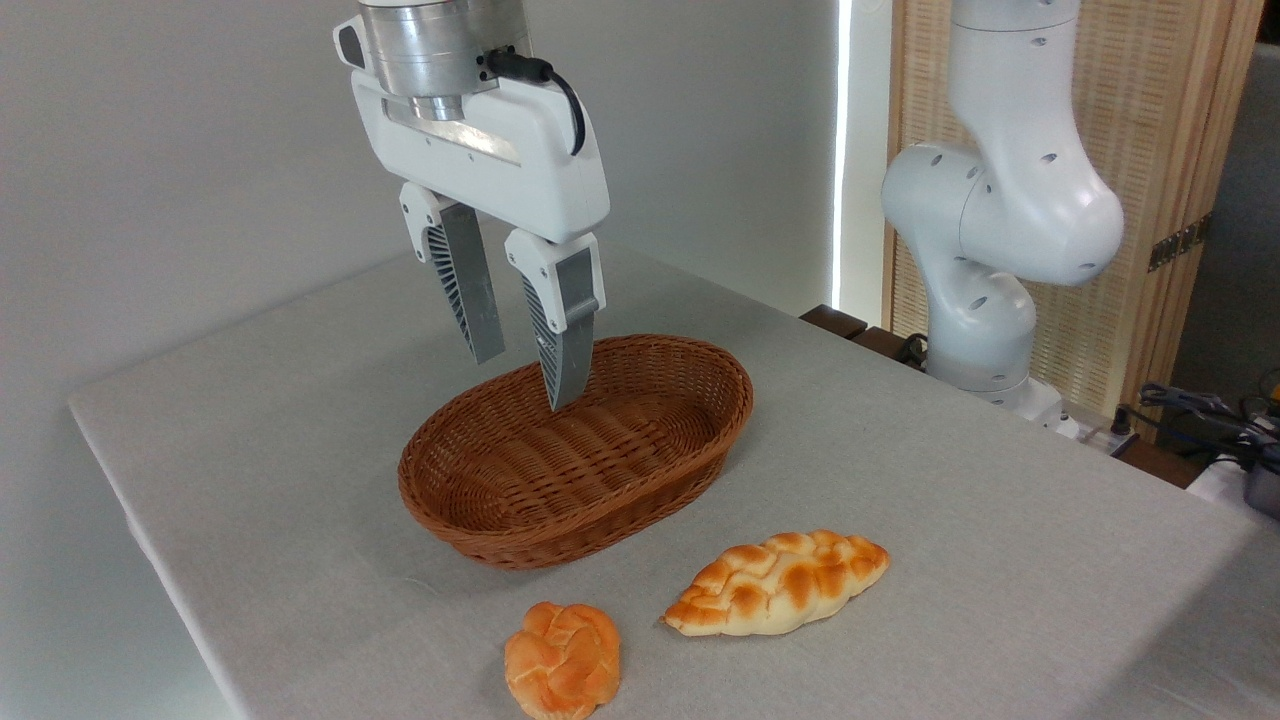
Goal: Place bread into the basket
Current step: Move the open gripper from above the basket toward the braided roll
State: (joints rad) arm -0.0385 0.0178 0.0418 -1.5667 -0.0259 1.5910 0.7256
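Nearest the camera sits a small round orange bun, close to the front edge of the table, with no grey cloth between it and the bottom of the view. Just to its right and a little farther back lies the bread, a long braided loaf, pale with toasted patches, flat on the cloth, its pointed ends aimed lower-left and upper-right. The two do not touch; a small gap of bare cloth separates them.

Behind both, the basket rests on the table, oval and shallow, holding nothing. Its near rim is close to the bread but apart from it, with a band of open cloth between. Right of the bread the tabletop runs wide and bare toward the right edge; left of the basket there is also free cloth out to the left edge.

My gripper hangs above the far-left part of the basket, fingers pointing down and spread, holding nothing. The right fingertip shows in front of the basket's interior; I cannot tell whether it is below the rim.

Farther back stands my arm's white base, at the table's far right edge, before a slatted screen.
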